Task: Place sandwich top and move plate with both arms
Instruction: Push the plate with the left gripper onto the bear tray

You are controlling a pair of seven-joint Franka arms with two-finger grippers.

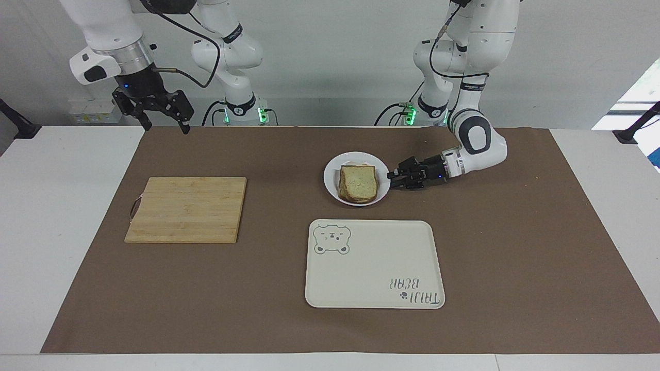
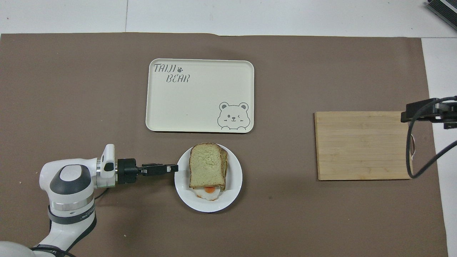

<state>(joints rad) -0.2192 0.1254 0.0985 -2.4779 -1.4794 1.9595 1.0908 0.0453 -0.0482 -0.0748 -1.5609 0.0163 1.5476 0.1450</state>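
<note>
The small white plate (image 1: 382, 175) sits on the brown mat, nearer to the robots than the tray. On it lies the sandwich top (image 1: 358, 183), stacked on a lower slice. The overhead view shows the plate (image 2: 230, 194), the sandwich top (image 2: 206, 165) and a fried egg (image 2: 207, 191) peeking out beneath. My left gripper (image 1: 391, 180) reaches in low and level, its tips at the plate's rim on the left arm's side; it also shows in the overhead view (image 2: 174, 167). My right gripper (image 1: 162, 122) is open and empty, raised over the table's edge beside the cutting board; it also shows in the overhead view (image 2: 425, 111).
A wooden cutting board (image 1: 186, 209) lies toward the right arm's end of the table. A cream rectangular tray with a bear drawing (image 1: 375, 264) lies just farther from the robots than the plate. A brown mat (image 1: 515, 257) covers the table.
</note>
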